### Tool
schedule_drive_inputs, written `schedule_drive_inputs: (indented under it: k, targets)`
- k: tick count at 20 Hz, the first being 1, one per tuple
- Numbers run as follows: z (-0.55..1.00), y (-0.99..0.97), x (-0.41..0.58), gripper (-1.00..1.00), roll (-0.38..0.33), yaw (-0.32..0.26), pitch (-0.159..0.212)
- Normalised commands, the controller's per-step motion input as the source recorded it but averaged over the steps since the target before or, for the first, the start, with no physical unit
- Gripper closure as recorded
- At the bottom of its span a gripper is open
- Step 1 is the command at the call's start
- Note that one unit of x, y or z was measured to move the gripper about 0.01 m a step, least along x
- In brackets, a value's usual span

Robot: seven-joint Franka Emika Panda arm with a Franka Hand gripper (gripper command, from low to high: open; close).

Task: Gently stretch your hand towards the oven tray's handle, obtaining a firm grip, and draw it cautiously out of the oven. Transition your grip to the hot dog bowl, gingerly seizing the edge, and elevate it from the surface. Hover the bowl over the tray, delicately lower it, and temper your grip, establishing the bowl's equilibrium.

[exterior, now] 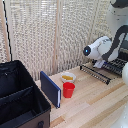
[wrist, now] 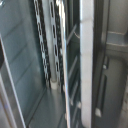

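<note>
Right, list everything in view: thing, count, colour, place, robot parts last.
oven tray: one, dark wire rack, at the exterior view's right, over the table's far edge
hot dog bowl: one, pale cream with orange-yellow food, mid-table
red cup: one, red, just in front of the bowl
blue book: one, dark blue, upright beside the cup
black case: one, black, open, the exterior view's left
table: one, light wood
gripper: one, white arm, at the tray; jaws not discernible
</note>
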Motion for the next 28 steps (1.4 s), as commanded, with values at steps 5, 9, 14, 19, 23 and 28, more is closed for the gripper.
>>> schedule_drive_inputs:
  k: [5, 9, 14, 19, 23, 28]
  targets:
    - [0.03, -0.12, -0.019, 1.0, -0.041, 0.024, 0.005]
    - [0.08, 0.08, -0.121, 1.0, -0.144, -0.009, -0.005]
    - [0.1, 0.12, -0.141, 1.0, -0.168, -0.034, -0.008]
    - [0.06, 0.08, -0.119, 1.0, -0.155, -0.047, -0.005]
    - [0.03, -0.12, -0.001, 1.0, 0.114, -0.028, 0.036]
    - [0.04, -0.23, 0.0, 1.0, 0.23, -0.002, 0.107]
